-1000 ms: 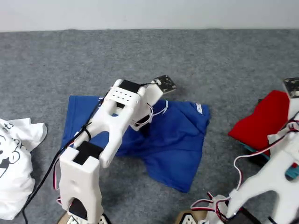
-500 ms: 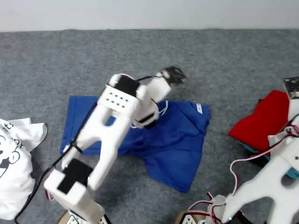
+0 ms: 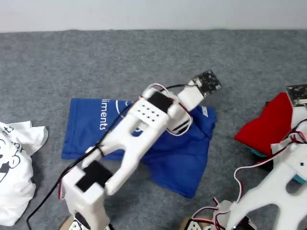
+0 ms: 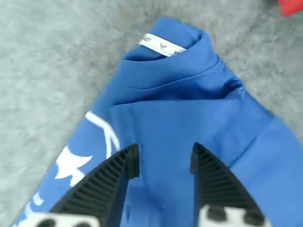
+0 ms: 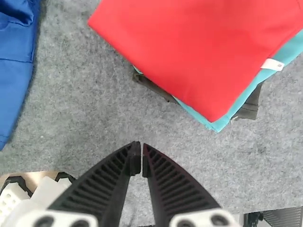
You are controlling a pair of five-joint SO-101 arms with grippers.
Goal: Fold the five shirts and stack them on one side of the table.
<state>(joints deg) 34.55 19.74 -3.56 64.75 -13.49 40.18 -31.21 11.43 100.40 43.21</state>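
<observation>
The blue shirt (image 3: 180, 160) is lying across the middle of the high view, its long axis running left to right and its collar end toward the right. It is just under the left gripper (image 4: 164, 156), whose fingers (image 4: 111, 177) are standing spread. The right gripper (image 5: 142, 152), pressed together, is hanging over the grey worktop (image 5: 71, 118) near the red shirt (image 5: 199, 47), farther away.

The table (image 3: 144, 57) has a grey, felt-like cover; a blue shirt (image 3: 182, 153) lies partly folded near its middle; a crumpled white shirt (image 3: 14, 163) sits at the left edge; a stack of folded shirts (image 3: 268, 124), red on top, rests at the right side.
</observation>
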